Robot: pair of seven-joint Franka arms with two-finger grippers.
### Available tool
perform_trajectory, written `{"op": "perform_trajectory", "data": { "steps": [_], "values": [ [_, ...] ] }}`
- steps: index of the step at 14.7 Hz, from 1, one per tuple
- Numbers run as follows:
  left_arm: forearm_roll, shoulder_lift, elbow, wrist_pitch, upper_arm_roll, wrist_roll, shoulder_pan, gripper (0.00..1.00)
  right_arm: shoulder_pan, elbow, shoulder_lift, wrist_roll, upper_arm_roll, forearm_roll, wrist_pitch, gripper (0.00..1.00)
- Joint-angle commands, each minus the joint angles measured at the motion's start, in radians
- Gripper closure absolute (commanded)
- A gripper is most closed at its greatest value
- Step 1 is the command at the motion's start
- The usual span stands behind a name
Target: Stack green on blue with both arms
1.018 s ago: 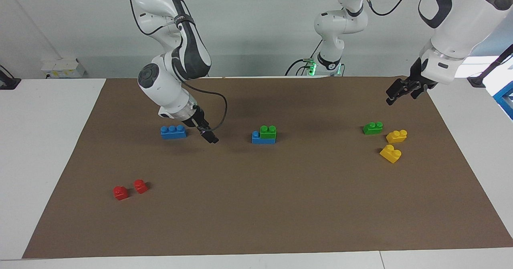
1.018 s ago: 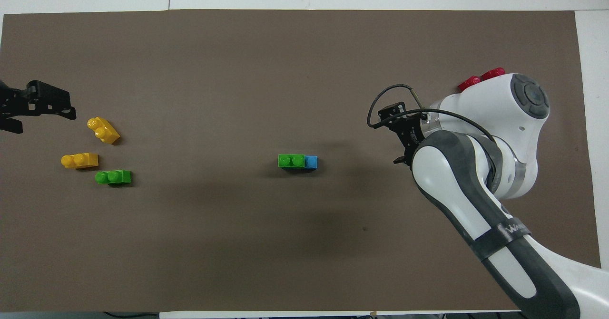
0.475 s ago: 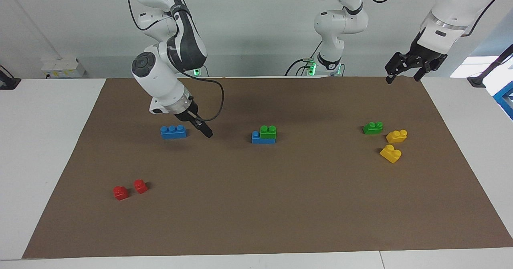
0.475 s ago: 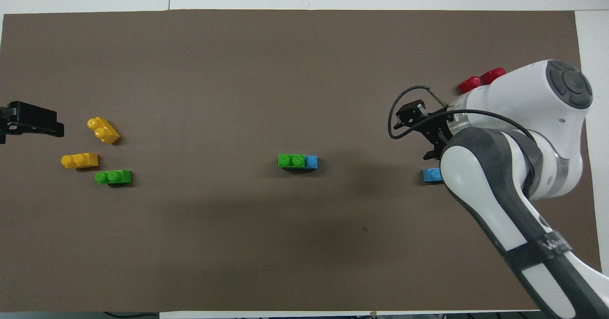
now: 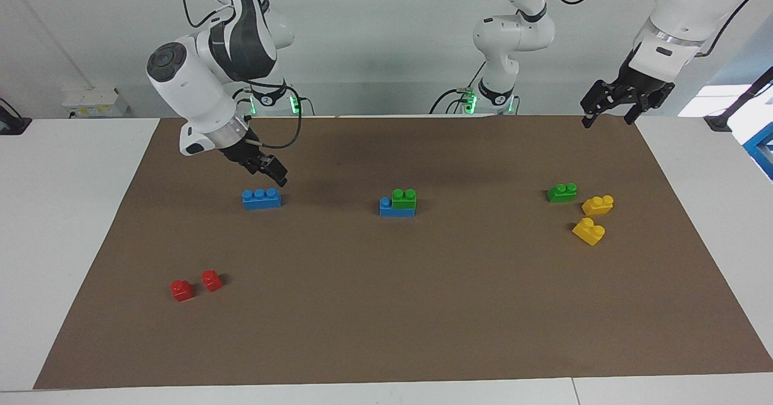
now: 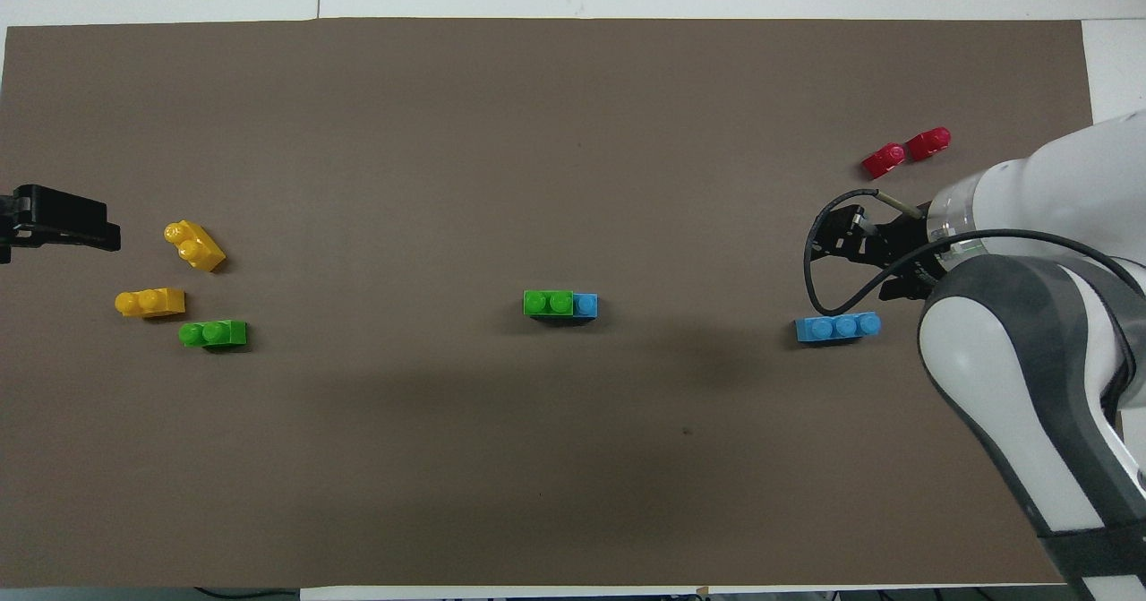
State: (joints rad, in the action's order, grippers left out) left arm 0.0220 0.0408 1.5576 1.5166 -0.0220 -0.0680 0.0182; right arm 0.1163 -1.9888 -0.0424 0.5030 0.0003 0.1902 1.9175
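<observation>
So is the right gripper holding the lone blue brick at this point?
No, the right gripper hangs open and empty in the air, while the lone blue brick lies flat on the brown mat.

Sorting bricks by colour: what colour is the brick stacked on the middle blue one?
Green, clearest in the facing view.

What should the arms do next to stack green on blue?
Probably lower the open left gripper onto the loose green brick beside the yellow bricks. One green already sits on a blue brick; the other blue brick lies bare under the right gripper.
</observation>
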Motion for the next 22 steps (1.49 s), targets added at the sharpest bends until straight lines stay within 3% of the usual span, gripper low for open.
{"op": "perform_trajectory", "data": {
  "steps": [1, 6, 11, 15, 22],
  "values": [
    [0.007, 0.021, 0.021, 0.01, 0.013, 0.004, 0.011, 0.0, -0.01, 0.01, -0.04, -0.089, 0.007, -0.061, -0.057, 0.03],
    [0.007, 0.018, 0.019, 0.019, -0.006, 0.008, -0.009, 0.0, -0.01, 0.102, -0.077, -0.208, 0.006, -0.098, -0.253, 0.03],
    [0.007, 0.018, 0.021, 0.02, -0.053, 0.007, -0.049, 0.0, -0.023, 0.145, -0.114, -0.336, 0.003, -0.204, -0.368, 0.03],
    [0.009, 0.024, 0.021, 0.02, -0.052, 0.002, -0.049, 0.0, -0.032, 0.195, -0.12, -0.337, 0.006, -0.284, -0.361, 0.03],
    [0.009, 0.024, 0.019, 0.027, -0.05, -0.003, -0.049, 0.0, -0.088, 0.199, -0.12, -0.316, 0.001, -0.212, -0.33, 0.03]
  ]
}}
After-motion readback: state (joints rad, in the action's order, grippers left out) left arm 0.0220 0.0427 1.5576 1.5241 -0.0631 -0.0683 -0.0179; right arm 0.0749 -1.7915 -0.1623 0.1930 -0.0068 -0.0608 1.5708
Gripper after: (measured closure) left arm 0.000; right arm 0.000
